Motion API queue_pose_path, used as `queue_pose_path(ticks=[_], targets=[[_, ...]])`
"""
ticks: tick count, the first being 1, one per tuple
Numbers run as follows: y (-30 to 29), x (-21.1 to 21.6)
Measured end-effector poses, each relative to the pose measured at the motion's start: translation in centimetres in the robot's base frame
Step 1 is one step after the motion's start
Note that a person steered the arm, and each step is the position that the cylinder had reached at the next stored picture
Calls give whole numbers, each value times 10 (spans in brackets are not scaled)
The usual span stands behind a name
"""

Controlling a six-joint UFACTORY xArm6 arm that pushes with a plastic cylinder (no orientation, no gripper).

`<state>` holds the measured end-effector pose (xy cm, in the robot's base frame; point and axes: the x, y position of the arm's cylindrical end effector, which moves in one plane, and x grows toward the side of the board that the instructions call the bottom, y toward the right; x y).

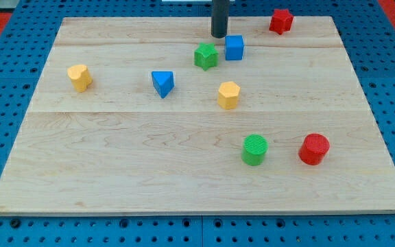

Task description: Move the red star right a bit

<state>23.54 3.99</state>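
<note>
Nearest the board's bottom edge sit the green cylinder (255, 149) and red cylinder (314, 149), harmless. Mid-board, the yellow block (228, 95) is clear too. Far up, my tip (219, 35), a bare rod with no jaws and holding nothing, stands beside the blue cube (234, 47) and green star (206, 55). The red star (280, 20) lies near the top right corner; sweeping straight across risks dragging the cube, or pushing the star off the edge.
</note>
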Motion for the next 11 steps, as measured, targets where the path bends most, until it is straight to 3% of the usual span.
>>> queue_pose_path(ticks=[1,3,11], targets=[[3,-16],[66,-44],[128,-43]])
